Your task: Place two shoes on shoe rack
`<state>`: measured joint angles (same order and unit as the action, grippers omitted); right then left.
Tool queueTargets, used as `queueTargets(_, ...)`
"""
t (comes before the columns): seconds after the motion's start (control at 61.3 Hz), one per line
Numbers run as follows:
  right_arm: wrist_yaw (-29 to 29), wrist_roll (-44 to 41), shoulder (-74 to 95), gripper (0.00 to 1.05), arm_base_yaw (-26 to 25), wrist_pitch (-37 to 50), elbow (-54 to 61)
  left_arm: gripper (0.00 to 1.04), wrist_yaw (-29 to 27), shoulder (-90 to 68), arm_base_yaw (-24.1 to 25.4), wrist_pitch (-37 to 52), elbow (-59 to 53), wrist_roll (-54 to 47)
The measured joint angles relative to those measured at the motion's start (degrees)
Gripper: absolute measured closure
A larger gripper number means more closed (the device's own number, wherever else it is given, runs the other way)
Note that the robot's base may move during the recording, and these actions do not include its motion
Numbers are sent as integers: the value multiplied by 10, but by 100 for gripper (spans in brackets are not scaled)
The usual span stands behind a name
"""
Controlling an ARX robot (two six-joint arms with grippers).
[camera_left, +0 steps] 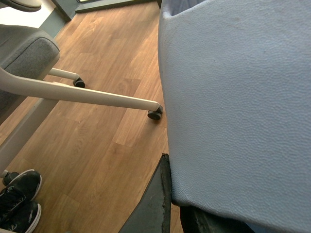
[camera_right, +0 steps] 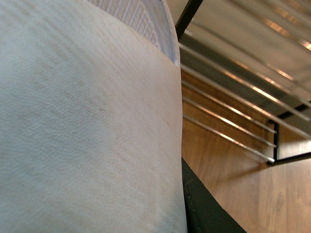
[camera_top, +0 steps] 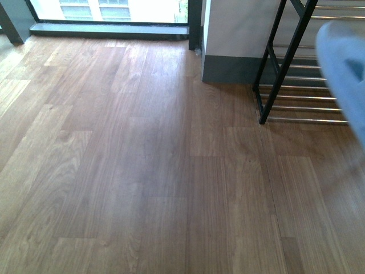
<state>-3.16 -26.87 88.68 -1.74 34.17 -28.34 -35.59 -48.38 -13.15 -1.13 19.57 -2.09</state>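
Observation:
The two shoes are in view. A pale blue slipper fills the left wrist view, and my left gripper is shut on its edge, one dark finger showing beside it. My right gripper is shut on a second pale slipper, with one dark finger visible against it. That slipper hangs close in front of the shoe rack. In the front view the shoe rack, black-framed with chrome bars, stands at the far right, and a blurred pale blue slipper covers the right edge.
Wood floor stretches ahead to a window. A white pillar with grey skirting stands left of the rack. A chair's white legs and castor lie near the left arm, and black sneakers show beside them.

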Motion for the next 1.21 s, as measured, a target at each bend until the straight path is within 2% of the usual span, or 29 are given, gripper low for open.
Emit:
queueTargets(0.228,-63,1,-294,103,-33,-137,75,103,0,0,0,0,0,0)
queueTargets(0.375,-101,19,-498,103,-52,-277,118,103,0,0,0,0,0,0)
queueTargets(1.207,-103,29,-527,103,-54,-282,119,103,0,0,1,0,0,0)
